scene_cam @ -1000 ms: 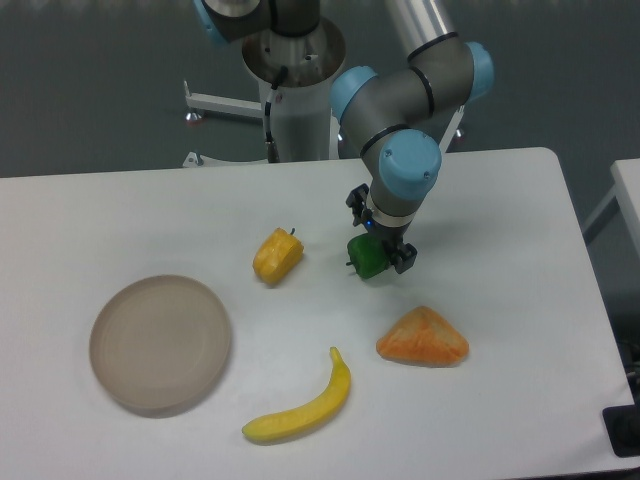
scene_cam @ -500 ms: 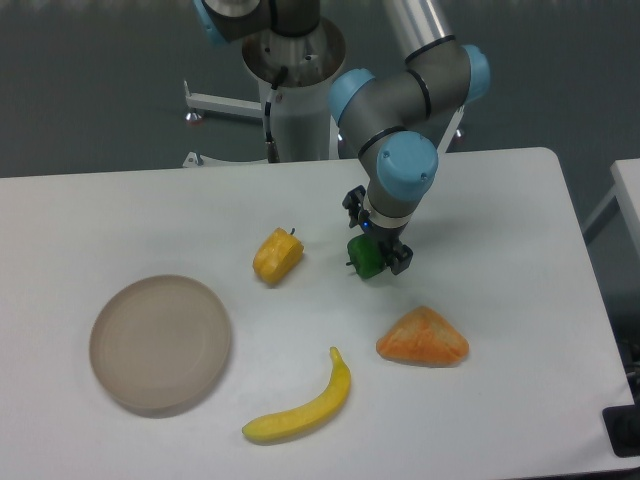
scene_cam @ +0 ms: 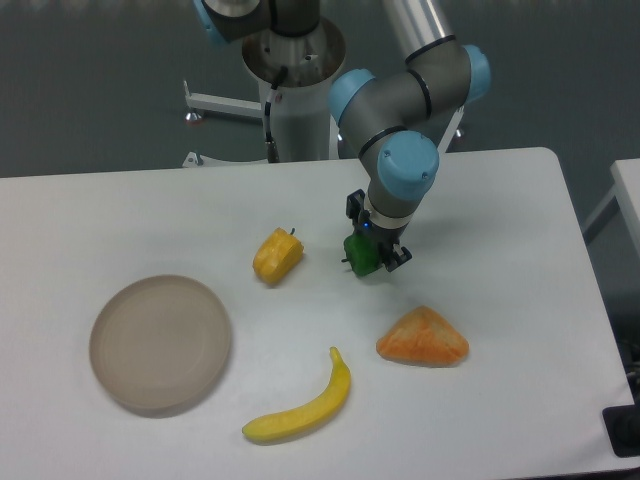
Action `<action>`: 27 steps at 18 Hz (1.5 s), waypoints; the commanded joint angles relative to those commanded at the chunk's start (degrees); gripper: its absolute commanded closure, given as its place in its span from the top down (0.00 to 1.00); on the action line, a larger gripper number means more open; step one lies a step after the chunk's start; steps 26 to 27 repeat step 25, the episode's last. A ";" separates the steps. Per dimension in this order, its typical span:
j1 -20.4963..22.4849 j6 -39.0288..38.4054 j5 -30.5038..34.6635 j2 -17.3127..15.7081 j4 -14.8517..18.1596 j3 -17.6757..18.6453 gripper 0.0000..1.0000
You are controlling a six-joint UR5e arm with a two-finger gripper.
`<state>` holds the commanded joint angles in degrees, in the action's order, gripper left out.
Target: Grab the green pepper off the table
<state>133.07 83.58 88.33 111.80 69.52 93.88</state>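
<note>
The green pepper (scene_cam: 362,255) is small, glossy and dark green. It sits between the fingers of my gripper (scene_cam: 374,252), near the middle of the white table (scene_cam: 500,220). The gripper points straight down and is shut on the pepper, with one black finger behind it and one at its right. The pepper still rests on the tabletop, though its underside is hard to see.
A yellow-orange pepper (scene_cam: 277,256) lies just left of the gripper. An orange wedge (scene_cam: 422,338) lies below right, a banana (scene_cam: 303,405) in front, and a round beige plate (scene_cam: 160,343) at the left. The arm's base stands behind the table.
The gripper has closed in on the green pepper and has moved slightly down. The other objects have not moved.
</note>
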 joint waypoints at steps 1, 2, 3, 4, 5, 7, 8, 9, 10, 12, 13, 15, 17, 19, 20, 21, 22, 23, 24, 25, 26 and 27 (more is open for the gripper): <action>0.00 0.00 -0.18 0.17 0.00 -1.31 0.53; 0.09 0.00 -0.18 0.44 0.35 -2.81 0.53; 0.09 0.00 -0.18 0.53 0.61 -4.21 0.53; 0.09 0.00 -0.18 0.70 0.62 -5.27 0.53; 0.17 0.17 -0.27 0.96 0.62 -6.50 0.53; 0.35 0.88 -0.18 1.84 0.79 -9.92 0.53; 0.35 1.05 0.00 2.54 0.88 -12.12 0.53; 0.44 1.06 0.08 3.24 0.97 -14.05 0.53; 0.44 1.06 0.35 3.77 1.14 -15.46 0.53; 0.53 1.06 0.44 4.48 1.32 -17.58 0.53; 0.96 1.06 0.52 4.66 1.32 -18.63 0.53; 1.32 1.06 0.44 5.80 1.49 -21.27 0.53; 1.67 1.06 0.35 5.80 1.67 -21.63 0.53; 1.76 1.06 0.52 5.89 1.67 -21.63 0.53; 1.76 1.06 0.52 5.89 1.58 -21.72 0.53; 1.76 1.06 0.61 5.89 1.58 -21.72 0.53; 1.76 1.06 0.61 6.06 1.58 -21.80 0.53; 1.76 1.06 0.61 6.06 1.50 -21.89 0.53; 1.76 1.06 0.61 6.24 1.49 -21.89 0.53; 1.67 0.88 0.44 6.24 1.49 -21.89 0.53; 1.67 0.88 0.44 6.24 1.49 -21.89 0.53; 1.67 0.88 0.44 6.24 1.49 -21.89 0.53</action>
